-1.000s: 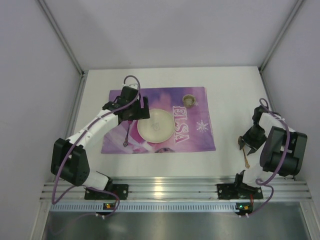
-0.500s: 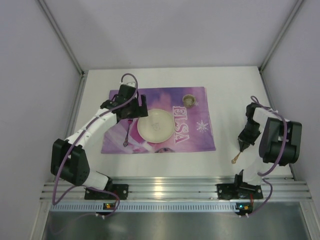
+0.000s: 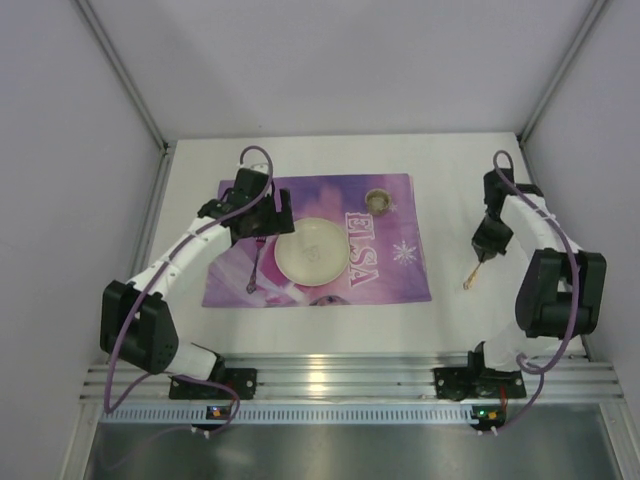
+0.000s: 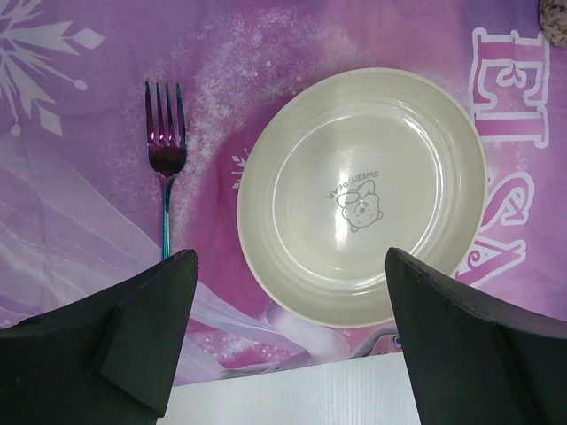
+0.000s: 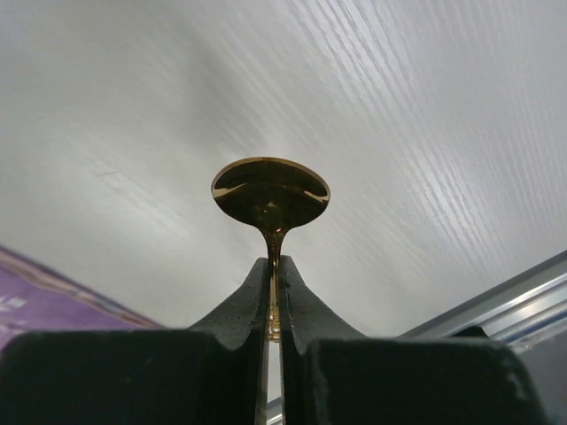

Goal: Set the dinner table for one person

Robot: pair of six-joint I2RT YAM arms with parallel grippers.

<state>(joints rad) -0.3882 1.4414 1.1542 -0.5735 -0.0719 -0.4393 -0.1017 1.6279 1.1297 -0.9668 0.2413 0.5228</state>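
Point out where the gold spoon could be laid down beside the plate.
Free: the placemat strip right of the plate, below the cup. Also free is the bare table between the mat edge and the right gripper, which holds the spoon. Crowded: left of the plate, where the fork lies and the open left gripper hovers.

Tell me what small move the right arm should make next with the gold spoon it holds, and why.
Probably carry the shiny gold metal spoon leftward to the purple ELSA placemat, just right of the round cream plate. The right gripper is shut on its handle over the off-white tabletop beside the mat, and the iridescent fork already lies on the plate's other side.
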